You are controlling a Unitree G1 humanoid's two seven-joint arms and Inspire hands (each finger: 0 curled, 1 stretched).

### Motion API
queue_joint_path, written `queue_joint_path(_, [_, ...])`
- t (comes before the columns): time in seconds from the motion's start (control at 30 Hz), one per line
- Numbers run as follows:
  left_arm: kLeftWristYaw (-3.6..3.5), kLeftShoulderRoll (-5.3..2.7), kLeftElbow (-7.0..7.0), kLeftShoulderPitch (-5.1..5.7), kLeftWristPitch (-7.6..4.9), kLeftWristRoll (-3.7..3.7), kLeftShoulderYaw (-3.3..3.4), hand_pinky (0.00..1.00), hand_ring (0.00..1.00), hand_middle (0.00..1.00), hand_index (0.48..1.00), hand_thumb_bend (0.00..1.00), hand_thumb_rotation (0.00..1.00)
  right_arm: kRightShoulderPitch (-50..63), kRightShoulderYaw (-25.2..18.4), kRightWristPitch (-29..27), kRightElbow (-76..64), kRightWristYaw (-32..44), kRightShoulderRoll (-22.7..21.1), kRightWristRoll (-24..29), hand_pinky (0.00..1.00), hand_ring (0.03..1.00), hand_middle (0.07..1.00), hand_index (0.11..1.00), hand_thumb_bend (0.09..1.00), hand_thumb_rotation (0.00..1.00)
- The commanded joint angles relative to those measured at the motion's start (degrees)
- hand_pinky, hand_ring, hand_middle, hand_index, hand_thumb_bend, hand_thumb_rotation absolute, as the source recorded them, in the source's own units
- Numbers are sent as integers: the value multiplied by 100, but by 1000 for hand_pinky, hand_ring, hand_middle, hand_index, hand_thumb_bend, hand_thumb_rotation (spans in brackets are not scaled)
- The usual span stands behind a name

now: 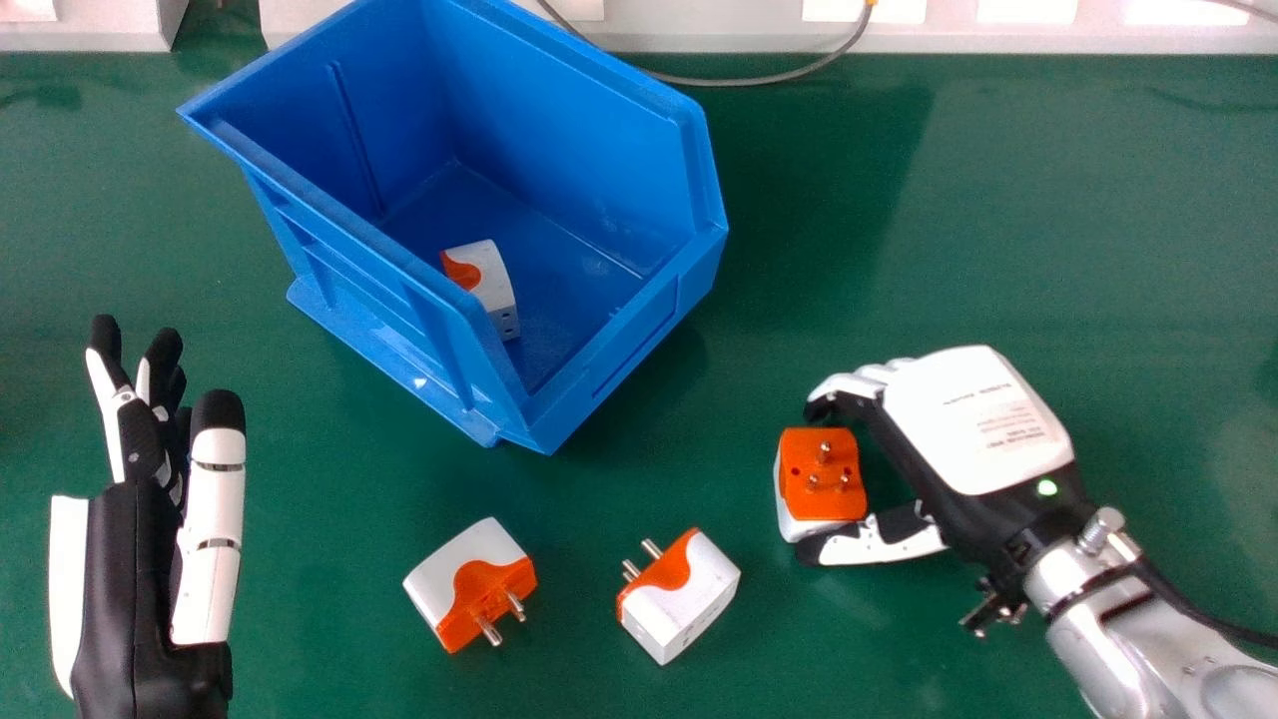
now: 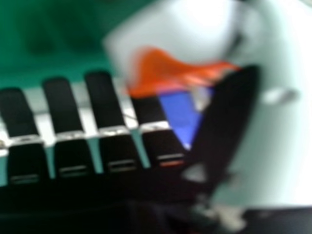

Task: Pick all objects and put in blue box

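- Silver forearm (image 1: pixel 1128 649) of the right arm, nearest the camera at the lower right of the head view, angled up and inward.
- Green table (image 1: pixel 998 250), spread under everything.
- Blue box (image 1: pixel 579 130), upper left to upper middle; its low front wall faces lower right, towards the working hand.
- Left hand (image 1: pixel 135 569), lower left, idle, fingers straight and thumb upright.
- Right hand (image 1: pixel 973 419), right of centre, round one adapter, fingers at its upper end and thumb at its lower; whether the adapter is off the table I cannot tell.
- Adapter between those fingers and thumb, its longer axis running nearly up and down the frame. The box lies up and to the left of it, so the carry should be diagonal, over that low front wall; the right hand is the nearer one.
- Two loose adapters, bottom centre: the left one (image 1: pixel 471 584) with pins towards lower right, the right one (image 1: pixel 684 599) with pins towards upper left. Both still need picking.
- One adapter (image 1: pixel 486 285) already inside the box, by its left wall.
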Motion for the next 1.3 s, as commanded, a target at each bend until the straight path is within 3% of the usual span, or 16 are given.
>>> queue_joint_path(0.0, [-18, 47, -157, 15, -28, -69, 16, 1000, 1000, 998, 996, 363, 871, 28, -12, 431, 115, 298, -118, -87, 162, 177, 275, 474, 505, 111])
queue_joint_path(0.03, [-27, 41, -176, 16, -5, -81, 12, 1000, 1000, 998, 996, 364, 867, 40, -17, 460, 74, 347, -117, -68, 138, 157, 229, 471, 502, 134])
queue_joint_path(0.13, [6, 36, -175, -5, -5, -1, 22, 1000, 1000, 996, 996, 358, 881, 80, -32, 507, -39, 432, -131, -25, 97, 124, 172, 469, 499, 155])
queue_joint_path(0.27, [17, 65, -136, -46, -33, 60, 19, 1000, 1000, 997, 999, 365, 886, 109, -45, 568, -143, 560, -147, 55, 87, 118, 165, 469, 498, 157])
queue_joint_path(0.37, [-6, 71, -118, -78, -17, 19, 12, 1000, 1000, 1000, 1000, 357, 888, 120, -48, 629, -265, 684, -173, 101, 91, 126, 175, 469, 498, 156])
queue_joint_path(0.47, [26, 75, -78, -115, -33, 80, 16, 1000, 1000, 999, 1000, 361, 901, 137, -79, 634, -387, 729, -184, 140, 85, 125, 177, 469, 496, 156])
queue_joint_path(0.9, [7, 52, -26, -202, -70, 12, -1, 1000, 1000, 1000, 1000, 375, 906, 343, -378, 555, -1380, 667, -316, 207, 65, 108, 163, 469, 494, 155])
queue_joint_path(1.0, [27, 35, -29, -200, -102, 19, -5, 1000, 1000, 998, 1000, 375, 893, 388, -479, 553, -1733, 650, -378, 167, 59, 103, 154, 469, 495, 153])
queue_joint_path(1.2, [48, -7, -110, -163, 8, -42, -4, 1000, 1000, 1000, 1000, 391, 856, 290, -754, 445, -2444, 627, -487, 119, 72, 109, 162, 469, 497, 154])
queue_joint_path(1.27, [81, -14, -96, -163, -17, -7, 13, 1000, 1000, 998, 999, 383, 855, 183, -825, 432, -2653, 678, -496, 76, 71, 107, 161, 469, 497, 156])
